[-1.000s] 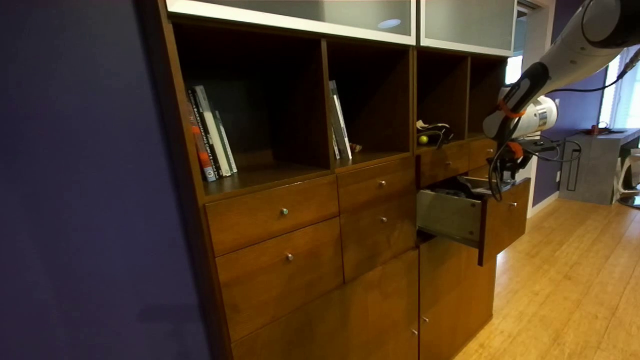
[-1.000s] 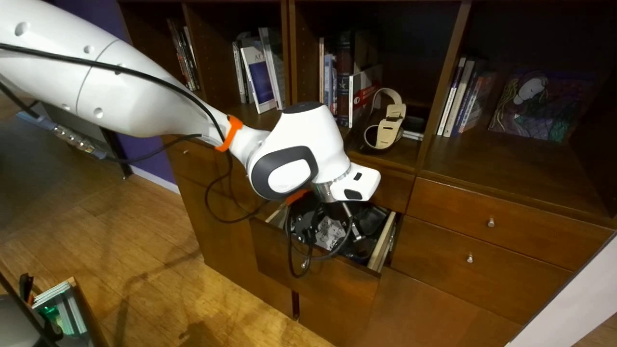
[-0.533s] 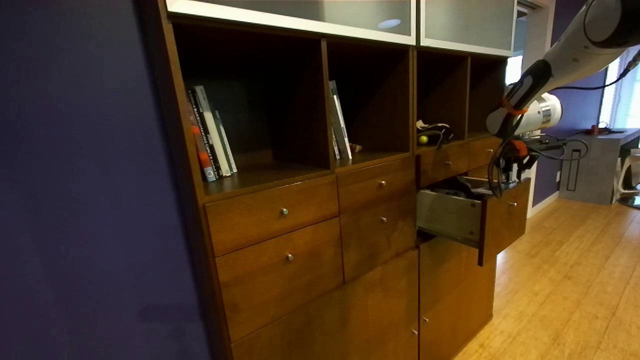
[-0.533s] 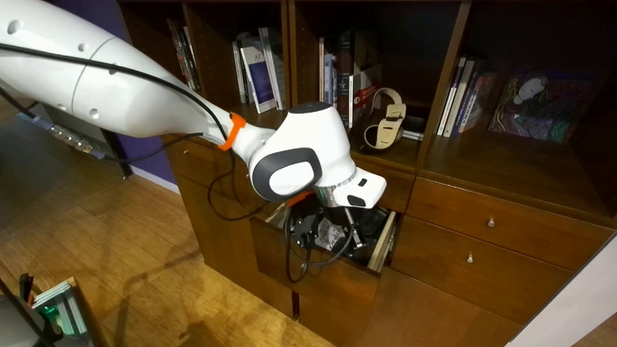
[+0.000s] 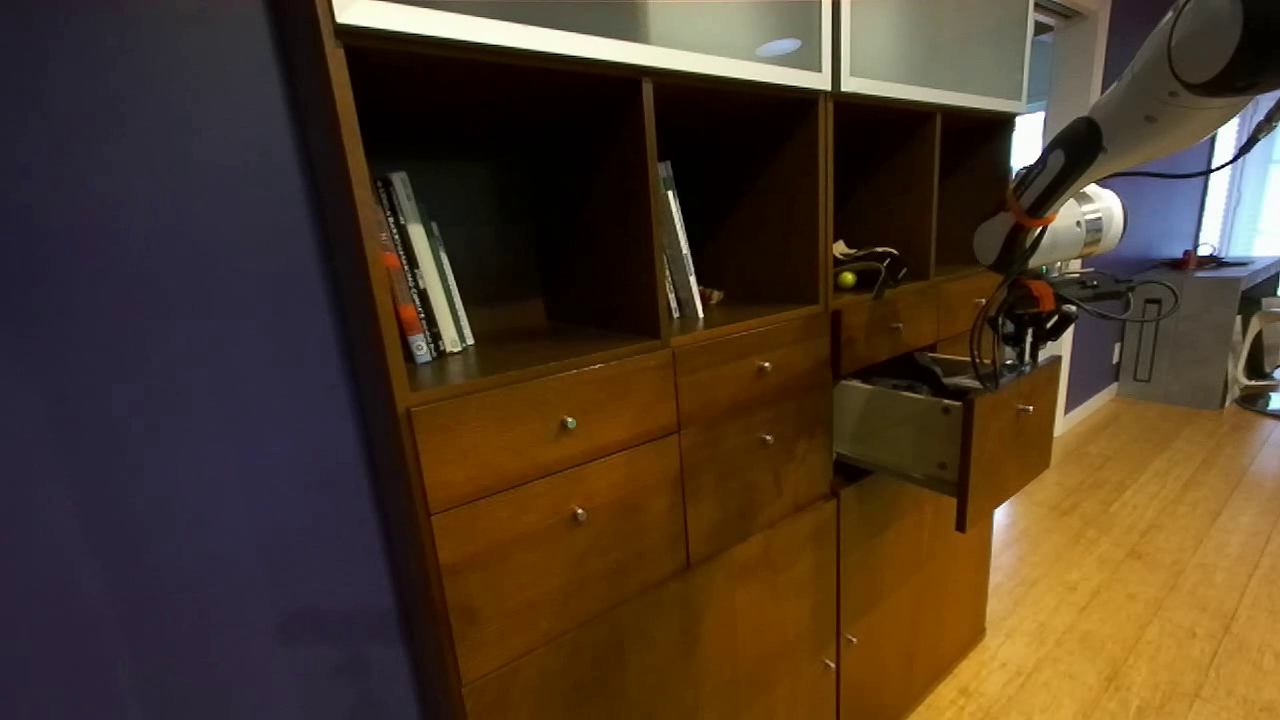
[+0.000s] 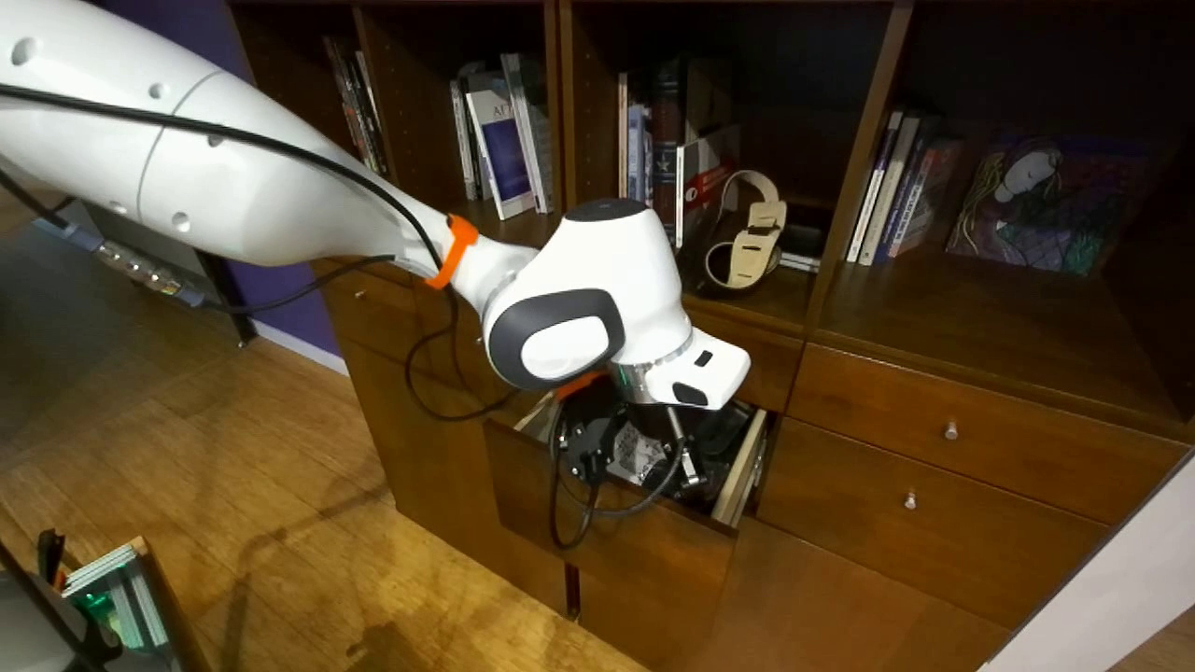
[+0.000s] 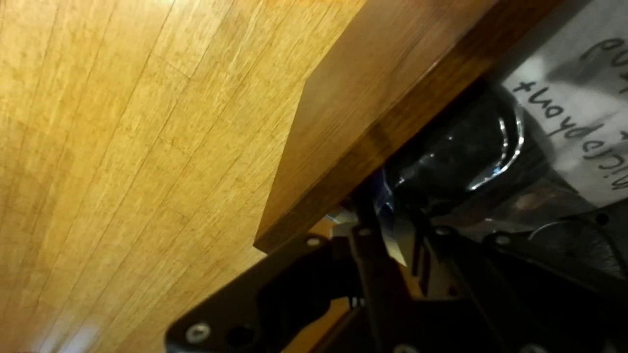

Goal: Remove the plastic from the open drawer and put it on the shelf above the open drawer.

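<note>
Where the wooden drawer [image 5: 1008, 440] gapes, curved glossy plastic [image 7: 483, 157] shows.

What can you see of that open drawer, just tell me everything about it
The open drawer looks wooden and reddish-brown, with a flat front bearing one small round metal knob and a pale greyish side panel. It is pulled out of the wall unit, between a closed drawer above and a cabinet door below. Inside, the wrist view shows a handwritten white sheet and dark, glossy plastic-looking wrapping. The gripper is at its opening, near the front; whether they touch is unclear.
</note>
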Robot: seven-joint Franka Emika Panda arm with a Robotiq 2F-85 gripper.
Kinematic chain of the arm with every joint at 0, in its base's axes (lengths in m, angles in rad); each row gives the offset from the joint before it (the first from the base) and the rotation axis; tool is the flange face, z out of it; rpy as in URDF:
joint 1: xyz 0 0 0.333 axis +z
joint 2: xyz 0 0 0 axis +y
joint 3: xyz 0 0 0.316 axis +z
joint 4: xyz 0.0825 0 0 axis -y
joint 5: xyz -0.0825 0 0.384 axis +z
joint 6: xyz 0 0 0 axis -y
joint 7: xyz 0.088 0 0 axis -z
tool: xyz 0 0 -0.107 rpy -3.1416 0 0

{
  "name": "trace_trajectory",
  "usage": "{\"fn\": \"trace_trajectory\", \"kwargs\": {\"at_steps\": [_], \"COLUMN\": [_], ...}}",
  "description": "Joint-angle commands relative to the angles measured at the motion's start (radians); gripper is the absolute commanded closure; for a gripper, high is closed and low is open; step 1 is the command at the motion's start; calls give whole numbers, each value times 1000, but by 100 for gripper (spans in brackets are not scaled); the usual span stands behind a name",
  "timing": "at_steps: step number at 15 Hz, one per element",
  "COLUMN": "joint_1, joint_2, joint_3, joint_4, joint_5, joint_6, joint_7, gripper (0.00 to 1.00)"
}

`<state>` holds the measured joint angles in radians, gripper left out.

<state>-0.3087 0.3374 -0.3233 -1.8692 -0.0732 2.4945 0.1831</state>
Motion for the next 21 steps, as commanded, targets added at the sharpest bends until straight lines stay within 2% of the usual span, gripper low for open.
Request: {"fn": "trace_trajectory", "kwargs": {"at_steps": [1,4,9,14,21], "joint_1": [-5,-4,-2,9,25], "joint_2": [-4,-5,-16,-116,-286], "joint_3": [1,2,3,1,18], "joint_4": [17,16,13,-31,-129], "joint_5": [22,21,22,16,20], "joint_6": [-48,-57,-48,20,236], "joint_7": [-5,-5,-3,12,-5], "gripper": [85,100,100,100,100]}}
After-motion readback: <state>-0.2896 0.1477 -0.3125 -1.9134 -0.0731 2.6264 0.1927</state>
